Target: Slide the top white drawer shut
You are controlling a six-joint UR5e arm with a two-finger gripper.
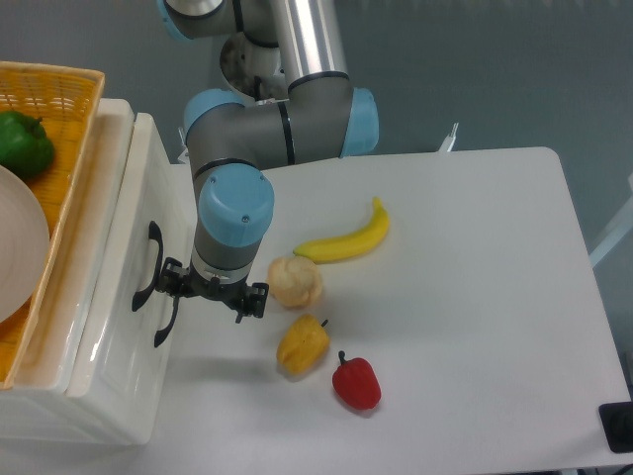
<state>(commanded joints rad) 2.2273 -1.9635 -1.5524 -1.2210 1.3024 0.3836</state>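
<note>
While the top white drawer [124, 267] sits nearly flush, the tool [213, 295], spread open, hangs beside its handle.

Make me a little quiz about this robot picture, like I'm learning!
1. True or false: the banana lies inside the yellow basket.
2. Which colour is the pepper nearest the table's front edge? A red, B green, C blue.
3. Fill in: the gripper sits beside the top white drawer's black ____.

Key: 1 false; 2 A; 3 handle.
</note>
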